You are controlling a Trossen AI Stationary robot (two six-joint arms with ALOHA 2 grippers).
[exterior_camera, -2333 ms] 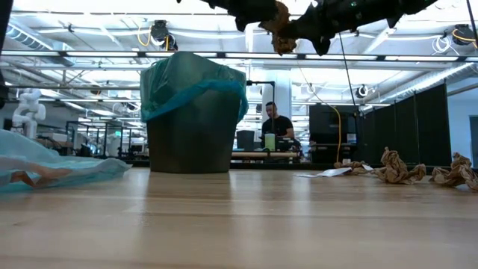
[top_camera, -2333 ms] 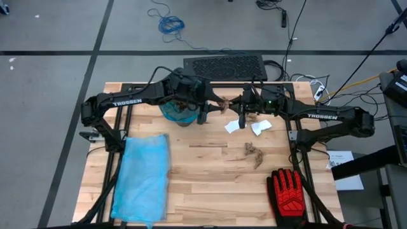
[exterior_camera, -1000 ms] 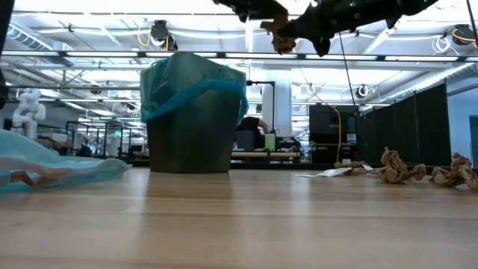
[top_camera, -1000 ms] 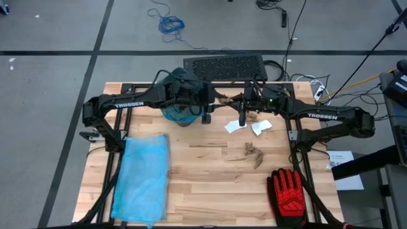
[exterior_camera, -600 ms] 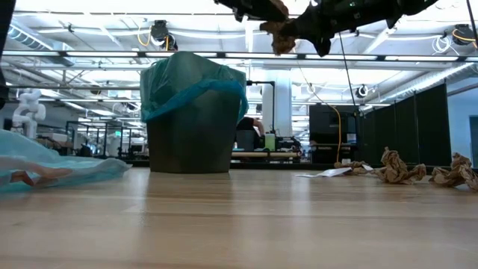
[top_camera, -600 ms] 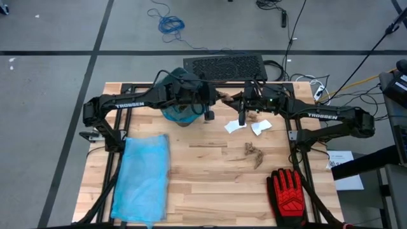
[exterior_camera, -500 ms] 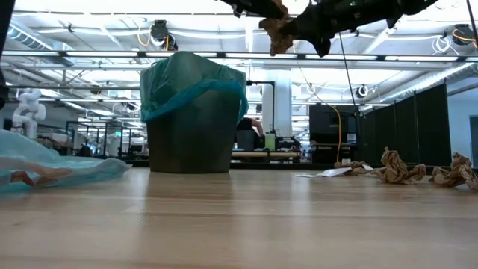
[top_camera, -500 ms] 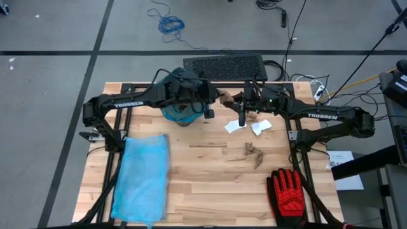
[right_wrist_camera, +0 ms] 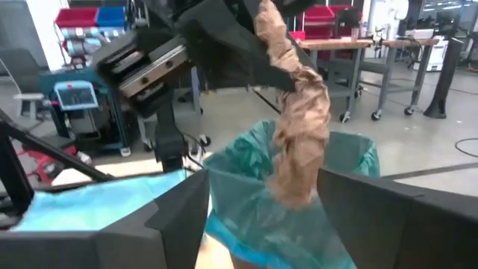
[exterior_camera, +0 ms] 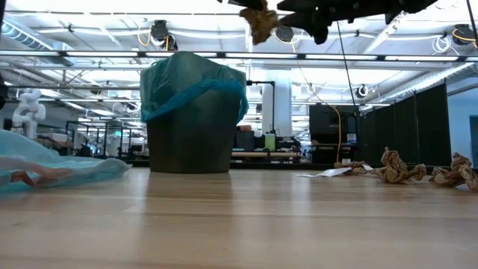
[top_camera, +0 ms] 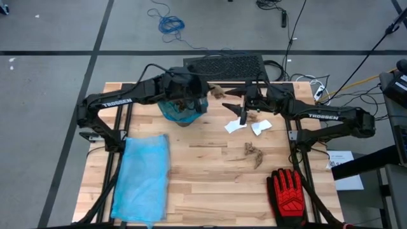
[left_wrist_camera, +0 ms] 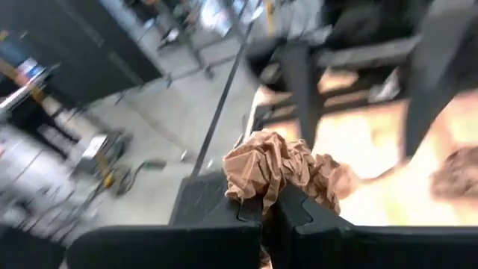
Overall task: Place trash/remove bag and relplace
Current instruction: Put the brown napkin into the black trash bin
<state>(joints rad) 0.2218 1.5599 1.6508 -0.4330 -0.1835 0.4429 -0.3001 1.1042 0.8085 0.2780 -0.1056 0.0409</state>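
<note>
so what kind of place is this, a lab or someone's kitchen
Most likely a robotics lab or workshop, not a kitchen. Two dark arms marked Trossen are mounted at a pale wooden worktable, cables trail across the grey floor, and workbenches with red storage bins fill the open industrial hall behind.

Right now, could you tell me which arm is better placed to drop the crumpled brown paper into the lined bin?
The left arm: its hand is shut on the brown paper scrap, beside the bin. The right hand is open and empty.
</note>
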